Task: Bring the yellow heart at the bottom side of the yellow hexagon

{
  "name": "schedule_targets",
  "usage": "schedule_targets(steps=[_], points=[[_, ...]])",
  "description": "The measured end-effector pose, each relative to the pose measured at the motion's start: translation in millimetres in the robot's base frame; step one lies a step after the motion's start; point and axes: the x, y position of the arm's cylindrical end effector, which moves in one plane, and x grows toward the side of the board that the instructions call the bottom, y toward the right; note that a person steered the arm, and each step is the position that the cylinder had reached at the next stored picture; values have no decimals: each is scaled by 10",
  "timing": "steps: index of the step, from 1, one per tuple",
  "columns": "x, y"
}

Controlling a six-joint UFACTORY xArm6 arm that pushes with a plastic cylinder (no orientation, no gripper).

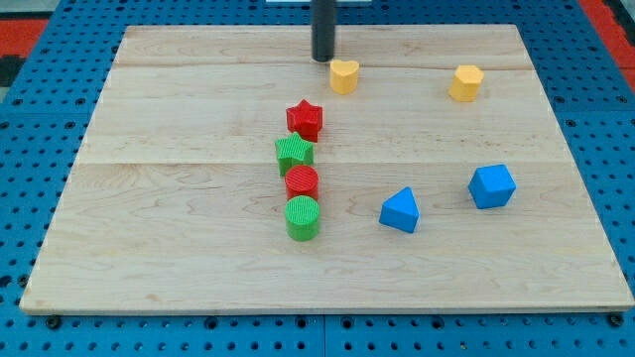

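Note:
The yellow heart [343, 75] lies near the view's top, a little right of centre. The yellow hexagon [465, 82] lies to its right, at about the same height, well apart from it. My tip [323, 59] stands just up and left of the yellow heart, close to it; I cannot tell if it touches.
A red star [305, 119], green star [294, 154], red cylinder [302, 181] and green cylinder [303, 217] form a column at centre. A blue triangular block [400, 210] and a blue angular block [491, 185] lie at the lower right. The wooden board [149, 228] sits on blue pegboard.

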Motion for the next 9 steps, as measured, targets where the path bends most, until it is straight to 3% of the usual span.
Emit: schedule_targets(steps=[1, 2, 3, 7, 9], points=[[-99, -419], [356, -404], [385, -276], [550, 1279], [586, 1489]])
